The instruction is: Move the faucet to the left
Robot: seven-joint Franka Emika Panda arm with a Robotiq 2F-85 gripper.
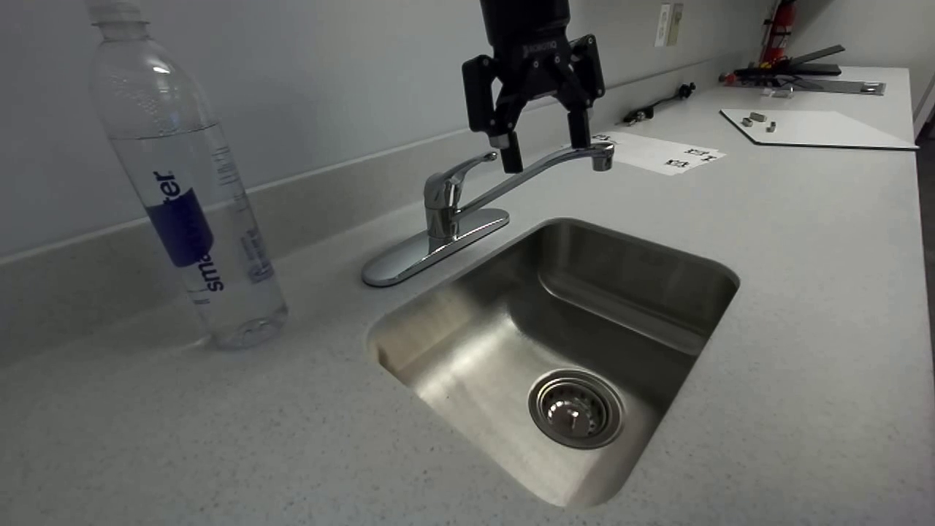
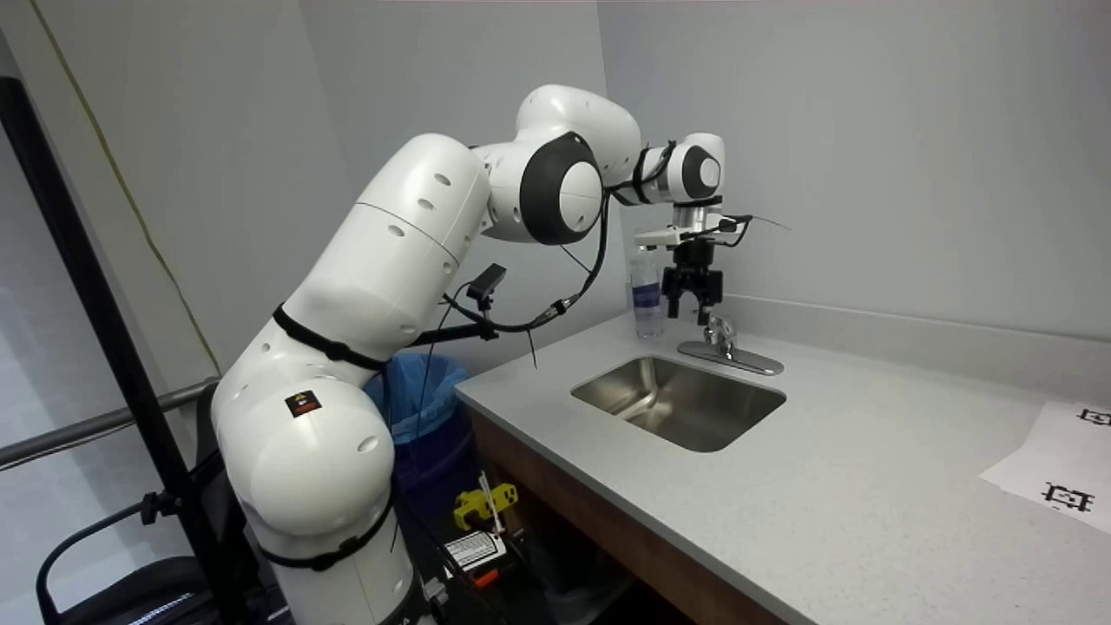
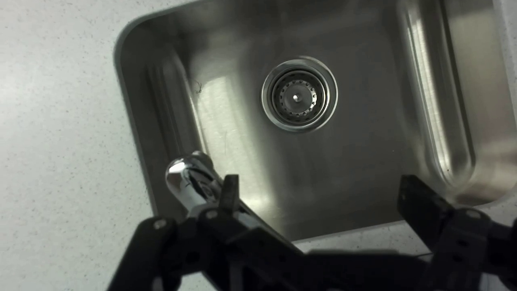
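Observation:
The chrome faucet (image 1: 441, 219) stands on its long flat base plate behind the sink, its spout angled out to one side. It also shows in the other exterior view (image 2: 722, 338). My black gripper (image 1: 546, 150) hangs above the spout, pointing down, fingers wide apart and nothing between them. In the wrist view, the spout end (image 3: 190, 178) lies over the sink's left edge, and the spout runs below the left finger of the gripper (image 3: 321, 182). Whether that finger touches the spout I cannot tell. The faucet's body and lever are hidden behind the gripper there.
The steel sink (image 1: 467, 351) with its drain (image 3: 299, 95) is sunk into the counter. A tall clear water bottle (image 1: 193, 241) stands near the faucet by the wall (image 2: 868, 174). Marker sheets (image 1: 657, 152) and a white board (image 1: 803, 128) lie farther along the counter.

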